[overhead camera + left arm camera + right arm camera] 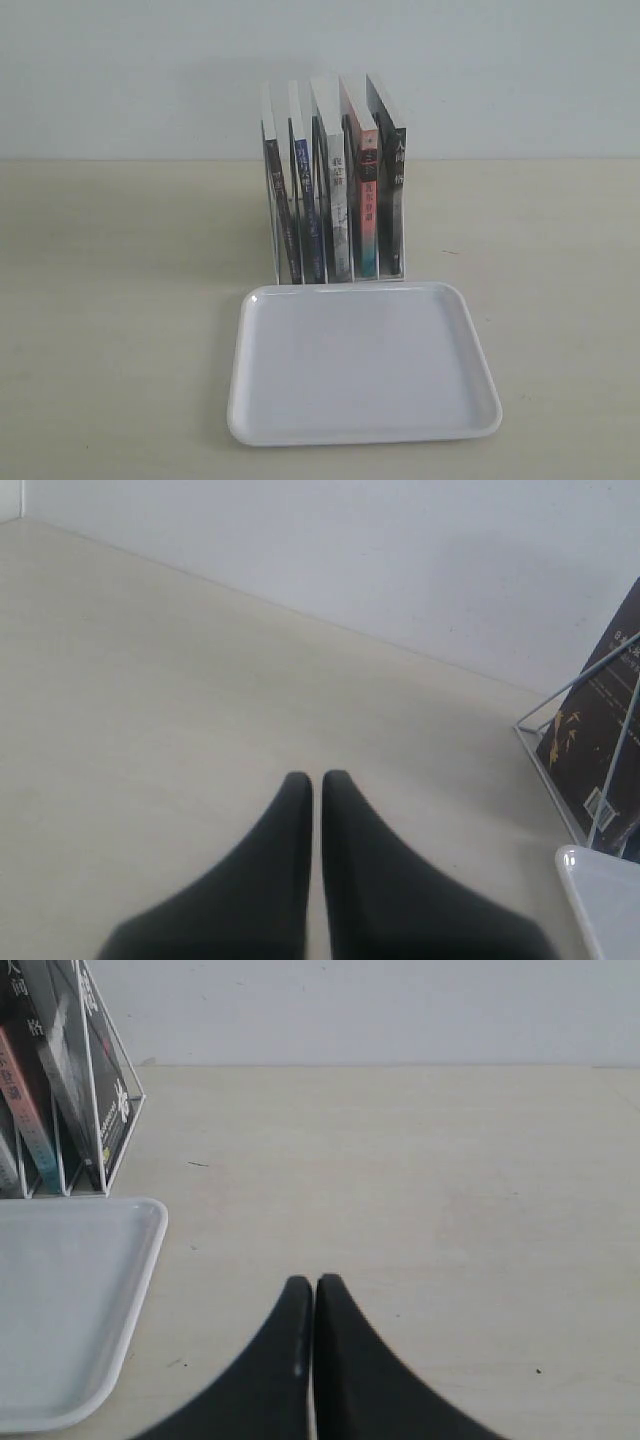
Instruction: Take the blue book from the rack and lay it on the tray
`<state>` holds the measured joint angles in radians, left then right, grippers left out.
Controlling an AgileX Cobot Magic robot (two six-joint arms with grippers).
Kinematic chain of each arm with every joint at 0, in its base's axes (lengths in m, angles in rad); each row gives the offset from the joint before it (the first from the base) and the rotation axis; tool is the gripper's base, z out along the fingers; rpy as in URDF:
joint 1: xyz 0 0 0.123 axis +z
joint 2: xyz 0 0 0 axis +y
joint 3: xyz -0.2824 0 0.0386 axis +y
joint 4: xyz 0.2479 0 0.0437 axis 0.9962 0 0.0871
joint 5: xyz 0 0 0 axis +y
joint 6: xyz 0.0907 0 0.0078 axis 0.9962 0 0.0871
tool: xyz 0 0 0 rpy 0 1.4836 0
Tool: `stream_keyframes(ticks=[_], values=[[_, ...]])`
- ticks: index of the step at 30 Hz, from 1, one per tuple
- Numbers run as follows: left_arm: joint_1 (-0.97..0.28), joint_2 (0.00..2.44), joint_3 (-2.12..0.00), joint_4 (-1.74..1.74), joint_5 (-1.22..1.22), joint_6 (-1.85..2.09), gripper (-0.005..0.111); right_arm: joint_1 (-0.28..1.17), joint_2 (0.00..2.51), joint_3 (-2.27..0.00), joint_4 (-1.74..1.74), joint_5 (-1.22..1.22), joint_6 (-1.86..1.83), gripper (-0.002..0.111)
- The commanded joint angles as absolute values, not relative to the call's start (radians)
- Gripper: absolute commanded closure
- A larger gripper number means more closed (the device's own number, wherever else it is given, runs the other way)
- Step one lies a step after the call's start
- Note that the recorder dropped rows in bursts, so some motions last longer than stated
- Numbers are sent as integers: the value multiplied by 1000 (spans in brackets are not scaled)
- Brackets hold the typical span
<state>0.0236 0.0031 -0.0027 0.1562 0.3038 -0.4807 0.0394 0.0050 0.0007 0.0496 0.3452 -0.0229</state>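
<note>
Pale beige tabletop [120, 300] runs back to a plain white wall [120, 70], and at its far middle stands the rack [278, 255] with five books upright in its slots. The blue book [306, 190] sits second from the left, spine toward the near side, between a dark-spined book [277, 190] on its left and a pale-spined book [337, 200] on its right. Just near of the rack lies the tray [360, 365], with nothing in it. The step in hand looks like the approach. Whichever arm goes should spread its jaws first, come in over the book tops, pinch only the blue book's upper edge, and draw it straight up so the neighbours and the light wire rack are not dragged along. The left gripper [316, 777] is closed, jaws pressed together and holding nothing, over bare table left of the rack. The right gripper [313, 1282] is likewise closed and empty, over bare table right of the tray.
</note>
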Motion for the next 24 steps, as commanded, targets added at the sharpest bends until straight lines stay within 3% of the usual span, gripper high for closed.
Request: stream_keyframes(ticks=[1,19,21,24], values=[[26,0,0,157,291,-476,103,32,0,0,50,340,-25,109],[26,0,0,157,291,-476,103,32,0,0,38,338,-34,109],[26,0,0,157,291,-476,103,32,0,0,-11,285,-37,109],[26,0,0,157,291,-476,103,32,0,0,-24,14,-37,109]])
